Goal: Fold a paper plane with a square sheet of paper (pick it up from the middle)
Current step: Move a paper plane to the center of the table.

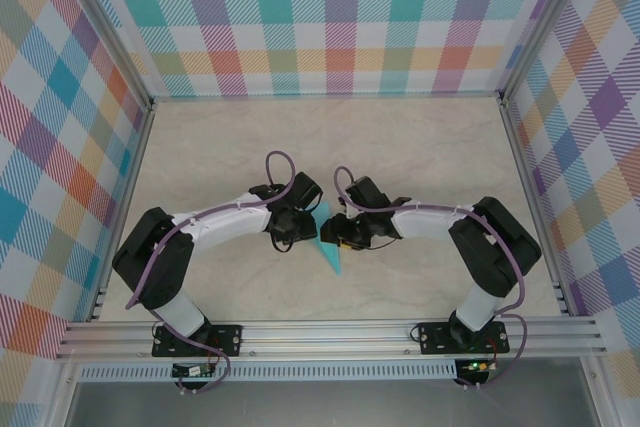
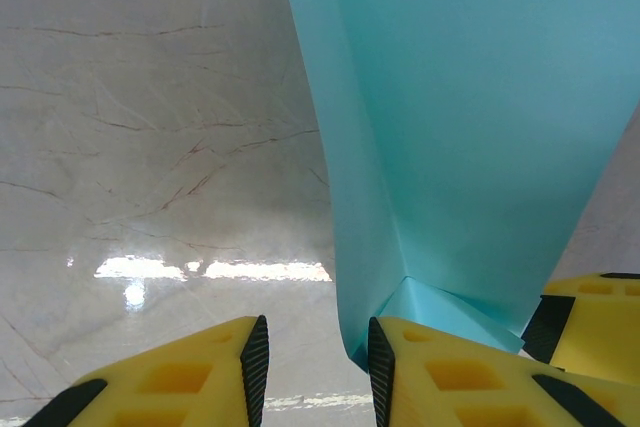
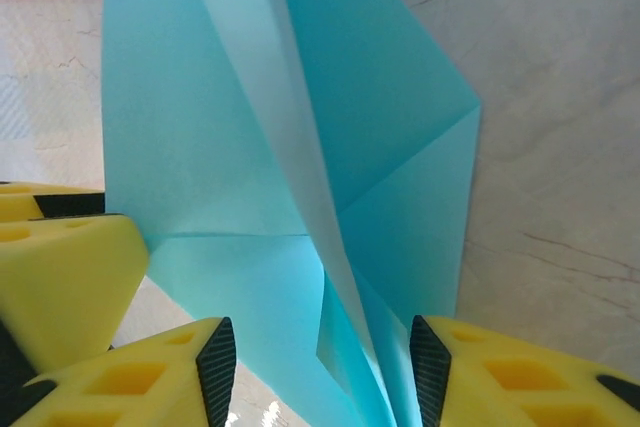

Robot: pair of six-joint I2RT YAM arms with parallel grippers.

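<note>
While left claw [image 2: 315,352], right claw [image 3: 318,347] gape, creased paper [image 1: 326,243] sits between.

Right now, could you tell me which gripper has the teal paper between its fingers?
The right gripper: the folded paper drops into the gap between its fingers. The left gripper has a gap showing mostly bare table, with the paper beside one finger.

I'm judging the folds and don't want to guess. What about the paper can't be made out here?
Top view: the paper is small and largely covered by the left gripper and right gripper; creases unreadable.
Left wrist view: frame edges cut off its top and right; a finger hides its lower corner.
Right wrist view: the bottom edge cuts off the centre crease's lower end.
Contact with the table: cannot tell.
</note>
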